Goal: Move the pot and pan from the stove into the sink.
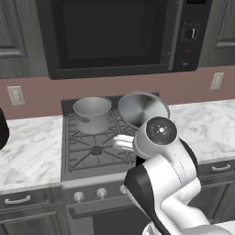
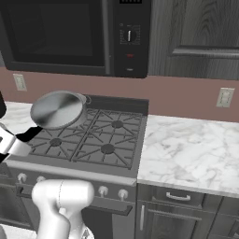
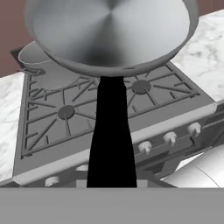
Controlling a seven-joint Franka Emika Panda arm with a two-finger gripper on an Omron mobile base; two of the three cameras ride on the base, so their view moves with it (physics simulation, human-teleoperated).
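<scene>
The pan (image 1: pixel 143 109) hangs tilted above the stove (image 1: pixel 92 151), its shiny base turned toward the cameras. Its long black handle (image 3: pixel 111 131) runs down into my gripper (image 2: pixel 22 138), which is shut on it in front of the stove. In the hand view the pan (image 3: pixel 109 30) sits at the top, over the grates. The pot (image 1: pixel 92 114) stands upright on the back left burner, apart from the pan, and its rim shows behind the pan as the pot (image 3: pixel 41 65). The sink is out of view.
A black microwave (image 1: pixel 114 36) hangs low over the stove, close above the raised pan. White marble counter (image 2: pixel 191 149) lies to the stove's right and counter (image 1: pixel 27 151) to its left. Silver knobs (image 2: pixel 112 192) line the stove front. A dark object (image 1: pixel 2 128) stands at the far left.
</scene>
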